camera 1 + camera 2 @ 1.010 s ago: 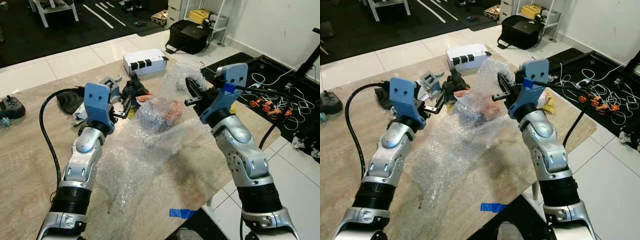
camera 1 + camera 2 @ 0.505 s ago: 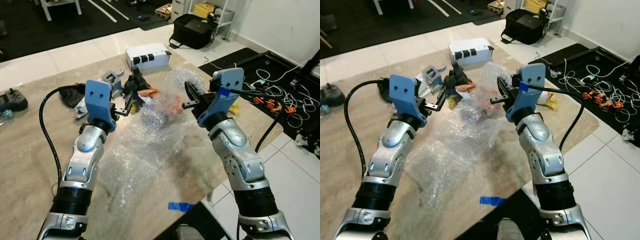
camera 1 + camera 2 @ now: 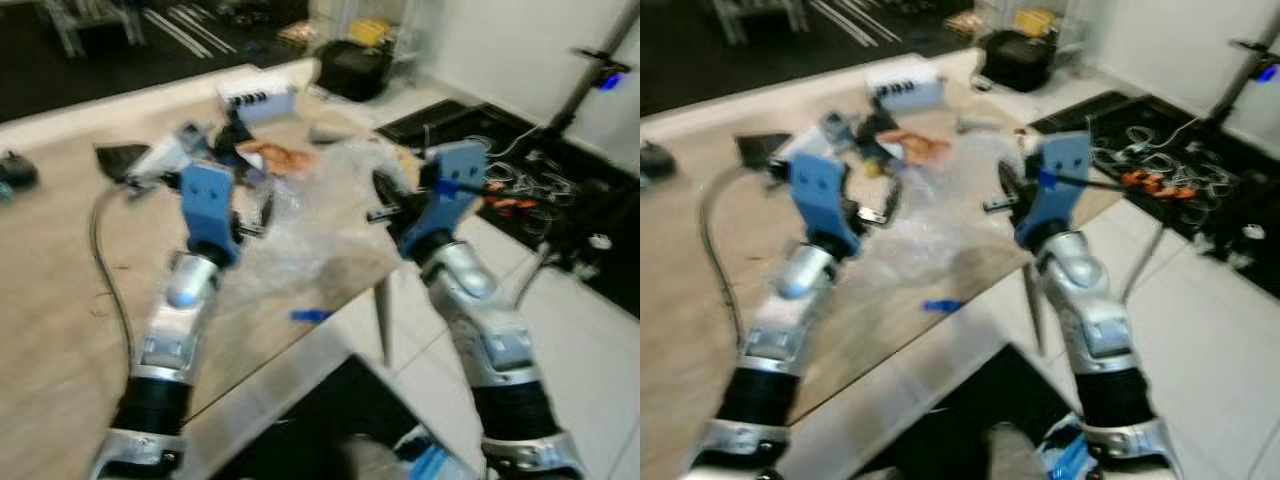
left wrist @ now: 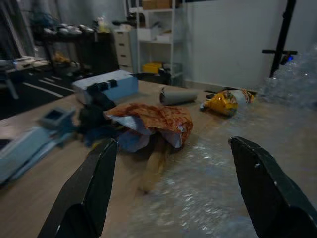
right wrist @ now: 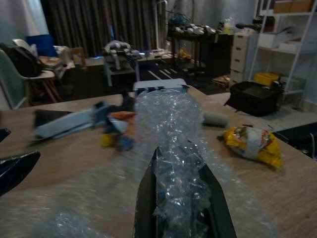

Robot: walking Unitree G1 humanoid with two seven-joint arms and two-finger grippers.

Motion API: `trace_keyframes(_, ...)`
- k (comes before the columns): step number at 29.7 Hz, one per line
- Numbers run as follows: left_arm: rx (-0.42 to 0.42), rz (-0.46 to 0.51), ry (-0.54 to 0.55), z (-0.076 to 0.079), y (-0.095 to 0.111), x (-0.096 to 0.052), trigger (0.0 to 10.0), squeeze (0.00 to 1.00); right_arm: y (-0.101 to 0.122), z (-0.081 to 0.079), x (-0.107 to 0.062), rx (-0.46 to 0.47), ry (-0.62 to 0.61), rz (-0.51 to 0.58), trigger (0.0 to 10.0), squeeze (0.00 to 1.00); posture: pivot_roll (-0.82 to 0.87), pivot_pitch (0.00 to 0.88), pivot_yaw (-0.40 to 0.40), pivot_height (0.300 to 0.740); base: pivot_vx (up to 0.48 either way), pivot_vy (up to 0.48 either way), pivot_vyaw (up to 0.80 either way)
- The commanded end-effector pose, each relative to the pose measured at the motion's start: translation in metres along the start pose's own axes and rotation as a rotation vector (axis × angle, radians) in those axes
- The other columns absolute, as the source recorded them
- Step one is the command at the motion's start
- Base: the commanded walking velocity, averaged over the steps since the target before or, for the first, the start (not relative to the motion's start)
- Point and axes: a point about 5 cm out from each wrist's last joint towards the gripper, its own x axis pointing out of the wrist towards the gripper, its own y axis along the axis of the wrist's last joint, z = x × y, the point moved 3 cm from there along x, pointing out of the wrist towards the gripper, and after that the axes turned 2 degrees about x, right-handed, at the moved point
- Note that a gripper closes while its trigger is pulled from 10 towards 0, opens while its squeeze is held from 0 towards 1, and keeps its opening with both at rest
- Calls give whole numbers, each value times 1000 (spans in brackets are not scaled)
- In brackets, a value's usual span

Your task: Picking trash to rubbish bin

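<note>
Right gripper pinches a bunched edge of the bubble wrap, lifting it off the table; the rest of the sheet trails across the tabletop. Left gripper hovers over the wrap, fingers spread wide, empty. Beyond it lie a brown wrapper, a yellow packet and a white box. Head views blurred.

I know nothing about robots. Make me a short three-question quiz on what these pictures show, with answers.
1. True or false: the right hand is clamped on the bubble wrap.
2. How do the left hand's fingers stand? A) wide apart, holding nothing B) shut on the yellow snack bag C) shut on a cable
3. Fill in: the white box sits on the ____.

Key: 1 true; 2 A; 3 table.
</note>
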Motion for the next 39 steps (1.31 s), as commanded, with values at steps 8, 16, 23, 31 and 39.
trace_keyframes(8, 25, -22, -11, -1, -4, -2, 10000, 0, -2, -4, 1, 1, 7, -13, 10000, 0, -74, 8, -8, 740, -107, 0, 0)
trace_keyframes(16, 35, -19, -48, 4, -2, -2, 10000, 0, -4, -3, -1, 11, -6, -18, 10000, 0, -68, 7, -1, 740, 0, 0, 0)
trace_keyframes(23, 49, -16, -76, 6, -1, -2, 10000, 0, -7, -5, -1, 23, -13, -21, 10000, 0, -58, 7, 12, 740, 0, 0, 0)
trace_keyframes(31, 55, -27, -56, 0, -3, -2, 10000, 0, -16, -9, -5, 17, 13, -55, 10000, 0, -57, 8, 15, 740, 0, 0, 0)
trace_keyframes(39, 84, -43, -46, -7, -11, -6, 10000, 0, -68, -7, -24, -45, -5, -347, 10000, 0, -63, 8, 10, 740, 0, 0, 0)
